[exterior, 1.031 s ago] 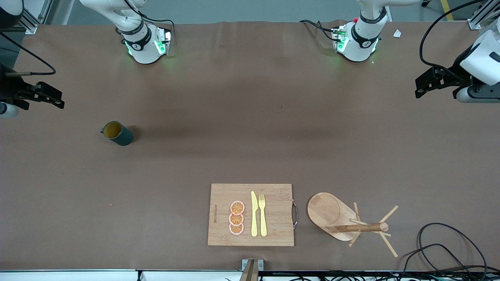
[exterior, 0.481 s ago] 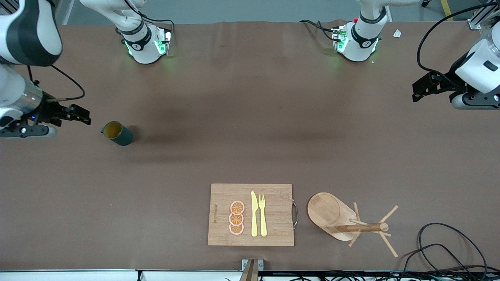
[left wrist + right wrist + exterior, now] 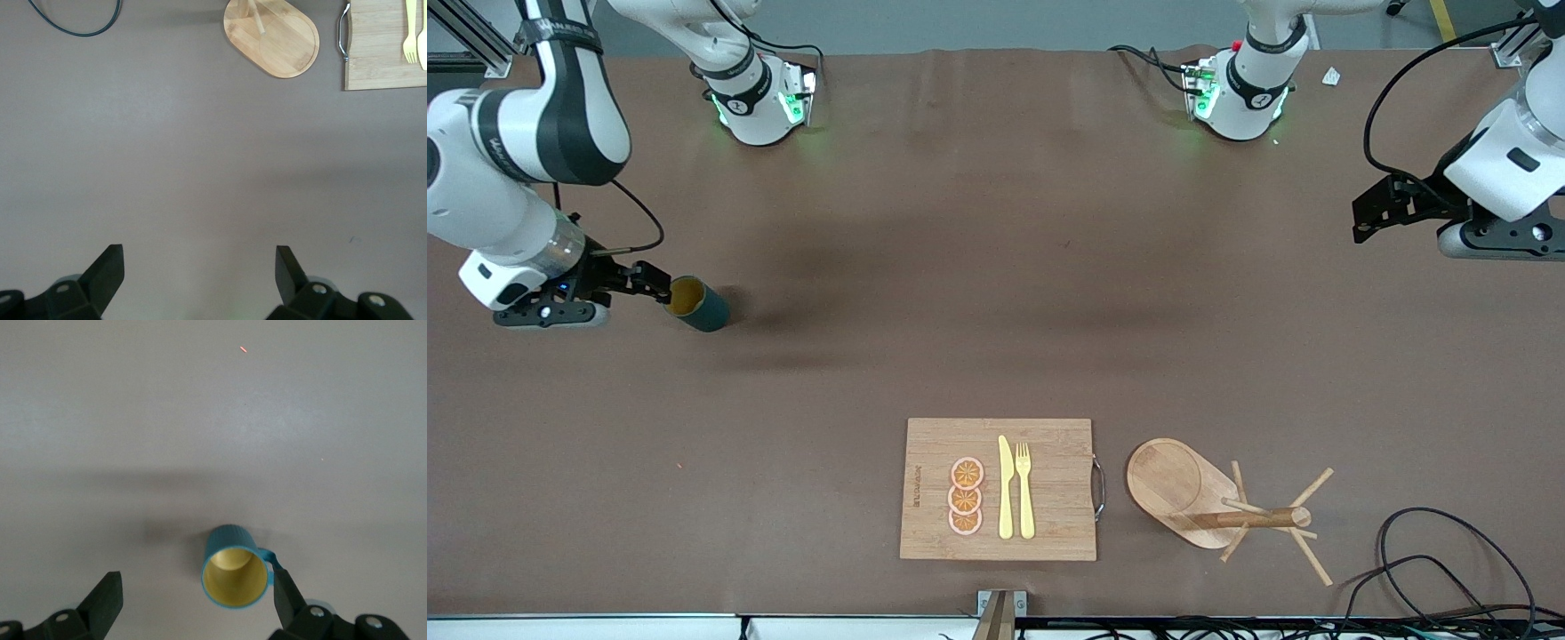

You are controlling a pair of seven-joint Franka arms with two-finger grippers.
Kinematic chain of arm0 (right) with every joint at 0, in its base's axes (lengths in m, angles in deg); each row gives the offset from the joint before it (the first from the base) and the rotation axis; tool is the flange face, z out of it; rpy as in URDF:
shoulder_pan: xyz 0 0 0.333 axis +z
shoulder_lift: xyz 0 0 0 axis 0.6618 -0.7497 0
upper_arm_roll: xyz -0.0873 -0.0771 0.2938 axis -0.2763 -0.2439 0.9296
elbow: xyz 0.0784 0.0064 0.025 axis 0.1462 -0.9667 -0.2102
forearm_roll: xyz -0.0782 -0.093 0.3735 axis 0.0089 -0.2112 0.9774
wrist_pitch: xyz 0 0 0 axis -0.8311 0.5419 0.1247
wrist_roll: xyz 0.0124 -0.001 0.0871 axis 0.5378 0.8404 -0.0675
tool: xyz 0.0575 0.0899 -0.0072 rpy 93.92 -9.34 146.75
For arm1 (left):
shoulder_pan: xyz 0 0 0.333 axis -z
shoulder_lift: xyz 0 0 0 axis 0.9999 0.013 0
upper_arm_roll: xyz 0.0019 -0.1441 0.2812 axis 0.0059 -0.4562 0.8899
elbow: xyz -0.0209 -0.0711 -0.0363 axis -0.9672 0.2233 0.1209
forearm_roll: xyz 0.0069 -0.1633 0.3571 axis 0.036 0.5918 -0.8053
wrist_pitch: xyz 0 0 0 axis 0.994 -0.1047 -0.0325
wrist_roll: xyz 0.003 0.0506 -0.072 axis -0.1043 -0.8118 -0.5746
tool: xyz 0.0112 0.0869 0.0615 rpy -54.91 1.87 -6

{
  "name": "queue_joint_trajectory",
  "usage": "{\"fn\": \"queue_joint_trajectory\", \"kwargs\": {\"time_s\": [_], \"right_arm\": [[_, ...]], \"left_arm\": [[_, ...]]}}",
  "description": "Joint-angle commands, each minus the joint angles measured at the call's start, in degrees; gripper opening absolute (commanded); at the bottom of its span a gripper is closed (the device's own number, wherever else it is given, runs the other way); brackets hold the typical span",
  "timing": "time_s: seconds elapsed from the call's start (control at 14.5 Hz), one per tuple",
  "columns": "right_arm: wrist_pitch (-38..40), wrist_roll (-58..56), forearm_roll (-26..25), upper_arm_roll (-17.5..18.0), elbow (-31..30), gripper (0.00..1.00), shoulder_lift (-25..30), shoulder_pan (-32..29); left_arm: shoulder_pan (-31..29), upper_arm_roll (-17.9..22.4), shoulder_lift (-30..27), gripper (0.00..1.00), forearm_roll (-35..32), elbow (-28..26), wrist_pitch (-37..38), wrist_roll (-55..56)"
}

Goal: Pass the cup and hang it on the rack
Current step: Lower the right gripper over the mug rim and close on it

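1. The wide brown table cover (image 3: pixel 996 267) looks matt and smooth, like paper or cloth, with soft wrinkles.
2. The small dark teal cup (image 3: pixel 698 304) has a ribbed outside wall and a smooth yellow inside with a dull shine.
3. The light wooden mug rack (image 3: pixel 1209 502) shows pale grain on its oval base and thin round pegs.
4. The flat rectangular bamboo cutting board (image 3: pixel 1049 462) has fine stripes of grain and a shiny metal handle (image 3: pixel 1100 487).
5. The yellow knife (image 3: pixel 1006 487) and yellow fork (image 3: pixel 1024 489) look like smooth plastic.
6. The black gripper fingers (image 3: pixel 107 277) look like matt plastic.
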Motion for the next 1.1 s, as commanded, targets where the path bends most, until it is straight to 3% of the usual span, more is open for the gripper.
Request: {"fn": "queue_joint_trajectory", "kwargs": {"time_s": [0.0,0.34,1.03], "right_arm": [[-8.12,-0.41,0.91,0.12,-8.28,1.0,2.5,-0.2],[-15.25,-0.41,0.91,0.12,-14.45,1.0,2.41,-0.2],[-24.14,0.21,0.91,0.12,-20.61,1.0,0.48,-0.11]], "left_arm": [[-0.25,0.06,0.39,1.0,0.47,1.24,0.15,-0.96],[-0.87,0.06,0.31,1.0,0.38,1.15,0.5,-1.23],[-0.69,0.06,0.04,1.0,0.47,1.15,0.59,-1.14]]}}
